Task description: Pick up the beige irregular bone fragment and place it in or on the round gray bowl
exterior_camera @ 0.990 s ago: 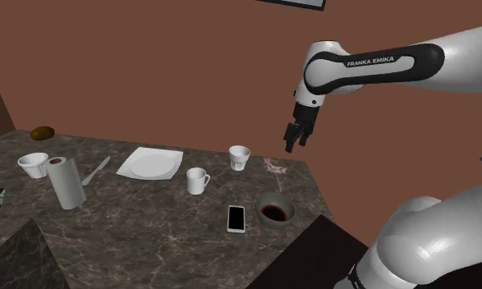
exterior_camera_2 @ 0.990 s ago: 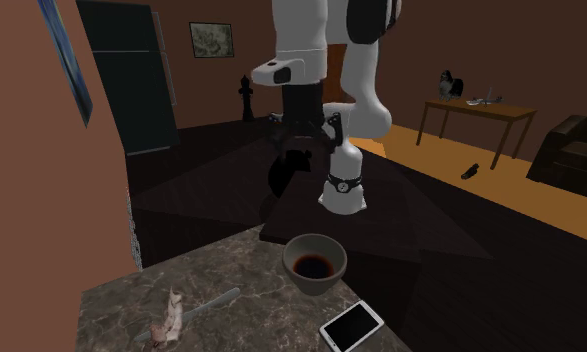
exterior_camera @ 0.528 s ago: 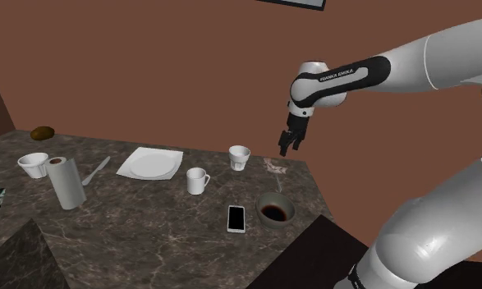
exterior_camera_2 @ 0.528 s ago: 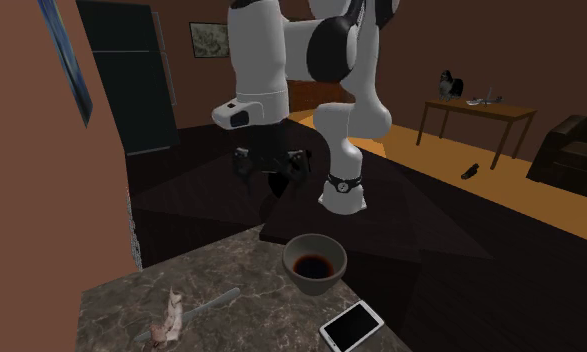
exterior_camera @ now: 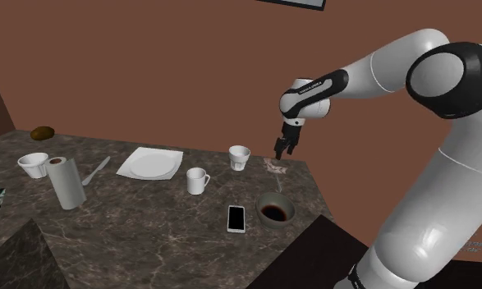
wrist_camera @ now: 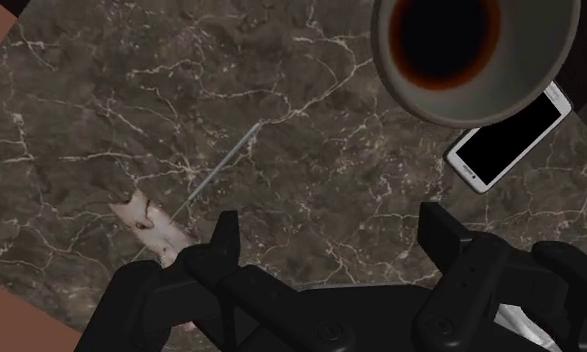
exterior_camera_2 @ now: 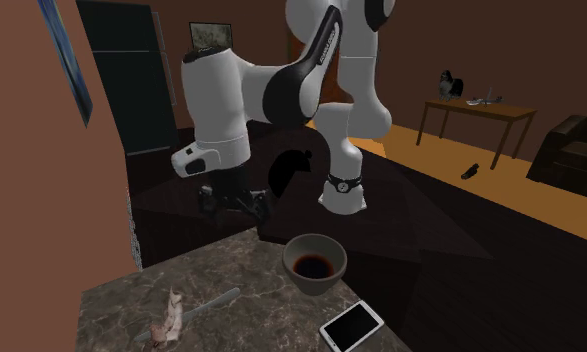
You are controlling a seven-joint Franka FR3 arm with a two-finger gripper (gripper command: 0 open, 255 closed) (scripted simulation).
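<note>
The pale beige bone fragment (exterior_camera: 273,167) lies near the far right corner of the dark marble table, beside a thin grey utensil (wrist_camera: 221,170). My gripper (exterior_camera: 280,151) hangs open well above the table, to one side of the bone, holding nothing. In the wrist view the bone (wrist_camera: 151,225) sits beside one black finger (wrist_camera: 224,240), outside the gap of the gripper (wrist_camera: 331,225). The round grey bowl (exterior_camera: 276,199), dark inside, stands nearer the table's front edge. The second exterior view has the gripper (exterior_camera_2: 234,203) behind the table edge, the bone (exterior_camera_2: 168,317) at lower left and the bowl (exterior_camera_2: 312,284) to its right.
A white-framed phone (exterior_camera: 236,218) lies next to the bowl. Two white cups (exterior_camera: 240,157) (exterior_camera: 197,181), a white plate (exterior_camera: 151,163), a paper towel roll (exterior_camera: 66,182) and a small white bowl (exterior_camera: 33,164) stand further along the table. A brown wall rises behind.
The arm has swung toward the shoulder view's left and lowered, bringing the open gripper from above the table's edge to nearer the bone, still high and to one side of it. Nothing on the table has moved.
</note>
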